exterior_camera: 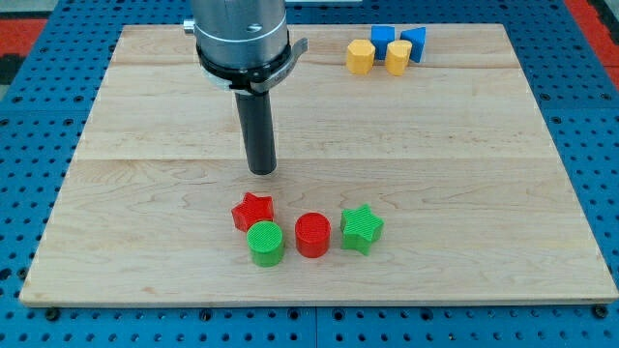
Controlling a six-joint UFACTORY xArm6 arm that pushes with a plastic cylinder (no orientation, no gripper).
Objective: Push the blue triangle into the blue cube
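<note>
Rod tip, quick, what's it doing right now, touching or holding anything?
My tip: holds nothing, touches no block. It rests on bare board above the red star, far from the blue cube and blue triangle.

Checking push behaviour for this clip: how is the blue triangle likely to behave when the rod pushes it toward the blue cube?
The blue triangle looks like a rigid, low block, so it should slide rather than tip. Its angled sides may make it rotate off my tip. It already sits against the blue cube and a yellow block, so those would probably shift too.
</note>
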